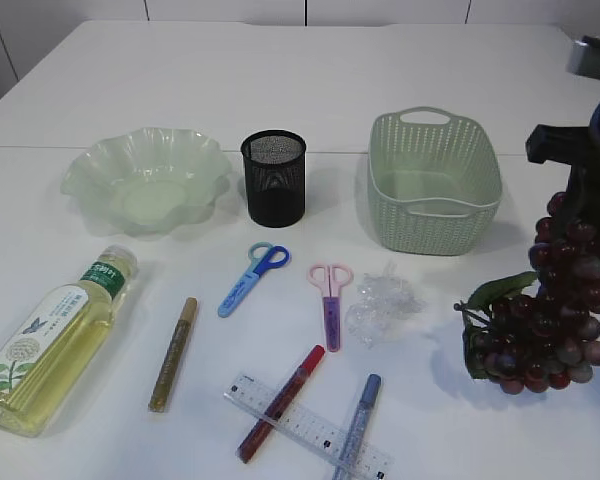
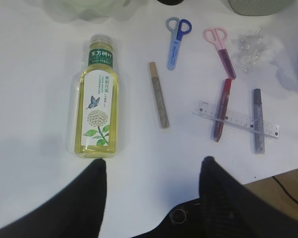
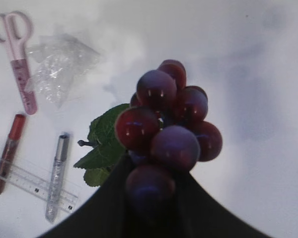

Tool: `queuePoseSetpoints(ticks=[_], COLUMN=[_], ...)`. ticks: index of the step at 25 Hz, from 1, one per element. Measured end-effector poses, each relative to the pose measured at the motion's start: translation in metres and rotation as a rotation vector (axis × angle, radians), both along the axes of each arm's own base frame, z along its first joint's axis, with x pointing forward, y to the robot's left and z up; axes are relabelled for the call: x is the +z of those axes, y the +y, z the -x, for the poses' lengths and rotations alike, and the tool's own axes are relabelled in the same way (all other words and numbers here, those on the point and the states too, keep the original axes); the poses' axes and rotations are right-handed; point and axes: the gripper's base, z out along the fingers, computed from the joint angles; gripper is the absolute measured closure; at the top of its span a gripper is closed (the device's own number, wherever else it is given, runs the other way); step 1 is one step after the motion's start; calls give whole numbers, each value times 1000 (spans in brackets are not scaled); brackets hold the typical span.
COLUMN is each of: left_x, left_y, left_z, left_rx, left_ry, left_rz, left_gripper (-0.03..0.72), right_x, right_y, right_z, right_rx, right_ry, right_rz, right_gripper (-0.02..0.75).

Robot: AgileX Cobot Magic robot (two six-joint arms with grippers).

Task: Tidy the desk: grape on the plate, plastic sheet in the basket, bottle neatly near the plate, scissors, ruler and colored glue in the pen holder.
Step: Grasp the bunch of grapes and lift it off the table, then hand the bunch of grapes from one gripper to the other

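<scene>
My right gripper point(image 3: 154, 166) is shut on the dark red grape bunch point(image 1: 565, 300), holding it by its top so it hangs above the table at the right; it shows in the middle of the right wrist view point(image 3: 169, 124). My left gripper point(image 2: 154, 166) is open and empty, above the table in front of the lying tea bottle point(image 2: 97, 106). The bottle point(image 1: 50, 340) lies at the front left. Blue scissors point(image 1: 252, 277), pink scissors point(image 1: 330, 300), the crumpled plastic sheet point(image 1: 380, 305), gold glue point(image 1: 173, 352), red glue point(image 1: 280, 402), silver glue point(image 1: 357, 425) and a clear ruler point(image 1: 310, 428) lie on the table.
A pale green wavy plate point(image 1: 145, 180) stands back left, a black mesh pen holder point(image 1: 274, 178) in the middle, and a green woven basket point(image 1: 432, 180) back right. The table's front edge shows in the left wrist view point(image 2: 283, 178).
</scene>
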Motion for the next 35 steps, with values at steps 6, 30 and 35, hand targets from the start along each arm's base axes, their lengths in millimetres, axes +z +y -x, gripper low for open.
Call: queuePoseSetpoints(ticks=[6, 30, 35], left_x=[2, 7, -2], left_y=[-6, -42, -49], left_z=[1, -51, -74], left_rx=[-108, -534, -597], left_ry=[-35, -288, -301], left_rz=[-2, 169, 214], left_gripper=[254, 248, 227], right_x=[22, 76, 84], right_y=[9, 54, 60], right_z=[11, 26, 27], right_rx=[85, 472, 508], right_ry=[-88, -453, -513], right_rz=[-100, -622, -714], right_gripper=[585, 585, 585])
